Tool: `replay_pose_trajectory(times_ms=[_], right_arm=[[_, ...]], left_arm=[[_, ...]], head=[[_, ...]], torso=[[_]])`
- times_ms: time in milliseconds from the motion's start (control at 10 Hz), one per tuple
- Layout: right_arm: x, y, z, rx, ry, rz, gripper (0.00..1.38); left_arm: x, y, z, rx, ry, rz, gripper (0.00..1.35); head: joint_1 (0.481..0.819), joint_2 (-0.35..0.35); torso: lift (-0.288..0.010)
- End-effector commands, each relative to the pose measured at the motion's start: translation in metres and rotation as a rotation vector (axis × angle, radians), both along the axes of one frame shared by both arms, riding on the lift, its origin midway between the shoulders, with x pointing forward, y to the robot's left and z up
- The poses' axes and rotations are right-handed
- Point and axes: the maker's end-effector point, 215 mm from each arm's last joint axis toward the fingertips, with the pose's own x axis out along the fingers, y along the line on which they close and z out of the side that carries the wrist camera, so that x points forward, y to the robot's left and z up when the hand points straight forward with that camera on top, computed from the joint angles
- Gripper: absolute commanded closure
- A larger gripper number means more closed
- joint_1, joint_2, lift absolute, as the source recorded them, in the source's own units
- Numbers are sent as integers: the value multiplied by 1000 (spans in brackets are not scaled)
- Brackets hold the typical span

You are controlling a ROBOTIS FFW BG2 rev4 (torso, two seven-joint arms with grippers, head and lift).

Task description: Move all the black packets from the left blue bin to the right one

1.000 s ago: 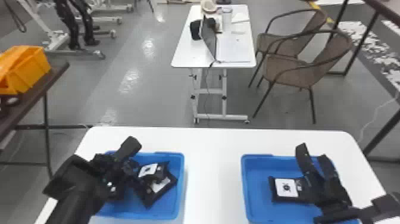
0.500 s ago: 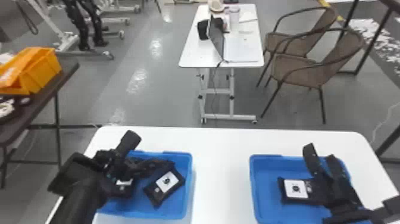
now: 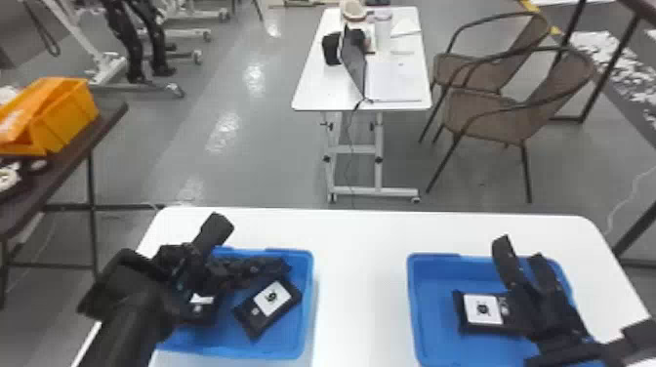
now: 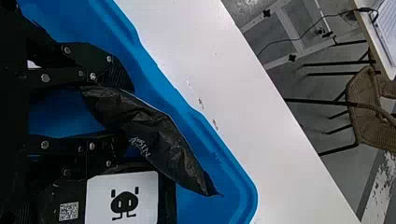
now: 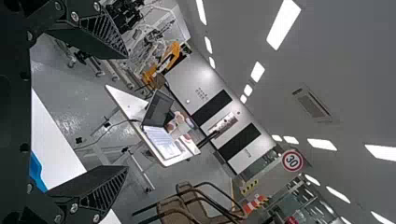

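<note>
Black packet (image 4: 163, 140) clasped in the left fingers (image 4: 100, 58) points its long axis toward the right bin (image 3: 432, 297), where the right fingers (image 3: 508, 263) hang parted.

Bright, diffuse light fills the head view, leaving the smooth white table (image 3: 361, 263) pale and nearly shadowless. Broken patches of glare lie on the glossy grey floor (image 3: 258, 141). Over the blue plastic left bin (image 3: 306, 317), the blacks run together, and their edges seem hard to separate. In the left wrist view, a dull sheen catches the folds of a crumpled black packet (image 4: 163, 140). The right wrist view shows rectangular white ceiling lights (image 5: 284, 24) burned out to plain white against a dimmer grey ceiling (image 5: 345, 84).
</note>
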Motion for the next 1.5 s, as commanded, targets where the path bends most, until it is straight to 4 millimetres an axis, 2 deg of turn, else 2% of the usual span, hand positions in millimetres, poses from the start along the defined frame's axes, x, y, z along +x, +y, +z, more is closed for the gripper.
replay_pose_trajectory(times_ms=[0,100,300,400,500,600,700,900,1000,1200,1400], right_arm=[[0,1,-1,1,2,1,177],[0,1,-2,3,4,3,177],[-1,3,-3,4,5,10,177],[1,7,-1,4,2,18,177],[2,14,-1,6,0,37,177],[1,17,-2,3,1,44,177],[0,18,-1,1,-1,47,176],[4,22,17,-10,-44,65,176],[9,23,31,-11,-74,66,176],[20,43,52,-1,-115,99,176],[31,60,69,16,-147,126,176]], left_arm=[[-4,-7,-4,8,19,-23,822],[-9,-10,-9,16,31,-30,1220],[-14,-17,-13,-11,32,-26,1217],[-13,-26,-2,-49,-1,-36,1217],[-10,-39,25,-55,-76,-59,1217],[-11,-56,61,-45,-171,-90,1217],[-18,-75,92,-48,-246,-112,1217],[-31,-111,134,-63,-335,-153,1217],[-27,-125,153,-32,-380,-189,1217],[-10,-162,193,86,-507,-294,1217],[4,-196,224,188,-665,-348,1217]], head=[[695,101],[695,96],[695,92],[695,89],[695,82],[695,79],[695,70],[695,32],[695,24],[695,-9],[695,-25]], torso=[[0],[0],[0],[0],[0],[0],[0],[0],[0],[0],[0]])
